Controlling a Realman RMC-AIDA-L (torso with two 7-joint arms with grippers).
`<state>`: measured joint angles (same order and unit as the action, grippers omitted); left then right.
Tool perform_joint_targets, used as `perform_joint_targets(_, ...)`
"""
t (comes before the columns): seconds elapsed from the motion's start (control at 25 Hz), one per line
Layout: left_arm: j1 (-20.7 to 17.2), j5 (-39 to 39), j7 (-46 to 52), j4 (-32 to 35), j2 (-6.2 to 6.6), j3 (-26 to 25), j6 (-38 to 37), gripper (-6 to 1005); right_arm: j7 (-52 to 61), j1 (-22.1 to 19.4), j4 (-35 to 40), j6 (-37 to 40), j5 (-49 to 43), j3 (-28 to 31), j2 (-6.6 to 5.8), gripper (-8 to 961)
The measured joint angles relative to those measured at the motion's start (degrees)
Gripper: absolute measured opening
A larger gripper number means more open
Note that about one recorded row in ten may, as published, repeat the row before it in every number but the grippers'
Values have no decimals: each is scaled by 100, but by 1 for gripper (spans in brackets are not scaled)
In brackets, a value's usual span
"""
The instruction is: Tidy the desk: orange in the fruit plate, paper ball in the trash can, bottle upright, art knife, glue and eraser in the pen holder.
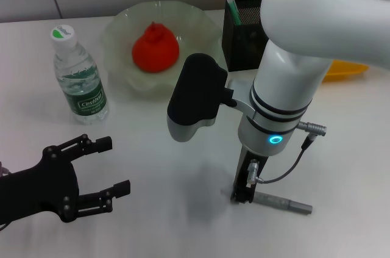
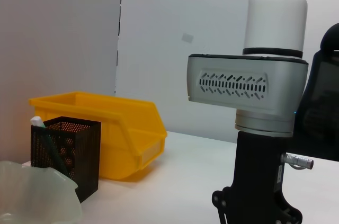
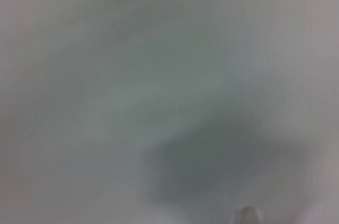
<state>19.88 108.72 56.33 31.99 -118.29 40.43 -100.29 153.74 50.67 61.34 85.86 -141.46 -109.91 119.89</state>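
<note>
The orange (image 1: 155, 47) lies in the pale green fruit plate (image 1: 201, 23). The water bottle (image 1: 76, 75) stands upright at the back left. The grey art knife (image 1: 283, 203) lies flat on the table at the front right. My right gripper (image 1: 245, 186) points straight down at the knife's left end, touching or just above the table. The black mesh pen holder (image 1: 244, 26) stands behind it with a white and green item (image 1: 231, 5) inside. My left gripper (image 1: 116, 165) is open and empty at the front left. No paper ball or eraser is in view.
A yellow bin (image 1: 347, 69) stands at the back right, beside the pen holder; it also shows in the left wrist view (image 2: 106, 123) with the pen holder (image 2: 66, 155). The right wrist view shows only blurred white table.
</note>
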Motion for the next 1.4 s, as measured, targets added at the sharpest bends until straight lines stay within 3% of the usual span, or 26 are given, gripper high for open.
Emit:
perform_joint_targets(0.08,-1,0,0,0,0,-1,1,861,4,0,-9,-1,0,3,0,427)
perform_joint_targets(0.2,-2,0,0,0,0,-6,1,861,8,-1,-7,6,0,32,0,179)
perform_joint_targets(0.4,-2,0,0,0,-1,-10,1,861,12,-29,110,81,-6,225,-15,129)
perform_joint_targets(0.48,-4,0,0,0,-1,-10,2,861,-22,-87,308,245,-43,595,-44,129)
perform_joint_targets(0.52,-4,0,0,0,-1,-10,2,861,-144,-158,562,438,-140,1121,-63,130)
perform_joint_targets(0.56,-4,0,0,0,-1,-10,2,861,-144,-158,562,438,-140,1121,-63,130)
perform_joint_targets(0.64,-7,0,0,0,-1,-9,6,861,-477,-276,1013,738,-384,2246,-81,130)
perform_joint_targets(0.68,-11,-1,0,0,-1,-9,10,861,-477,-276,1013,738,-384,2246,-81,130)
perform_joint_targets(0.72,-11,0,0,0,-1,-9,9,861,-716,-324,1264,828,-496,3020,-106,129)
perform_joint_targets(0.76,-11,0,0,0,-1,-9,9,861,-716,-324,1264,828,-496,3020,-106,129)
perform_joint_targets(0.8,-11,0,0,0,-1,-9,9,861,-920,-367,1456,820,-560,3607,-152,129)
perform_joint_targets(0.88,-11,-1,0,0,-1,-9,5,861,-1018,-387,1531,783,-570,3879,-175,130)
perform_joint_targets(0.92,-10,-1,0,0,-1,-9,0,861,-1255,-427,1661,669,-574,4378,-223,130)
perform_joint_targets(1.04,-10,0,0,0,-1,-9,1,861,-1454,-473,1752,486,-567,4749,-244,131)
perform_joint_targets(1.12,-9,-25,0,0,-1,-9,-11,861,-1801,-617,1798,-174,-430,5136,-244,132)
perform_joint_targets(1.4,4,-24,0,0,-5,-9,-15,861,-2640,-785,1467,-1368,316,5434,-264,134)
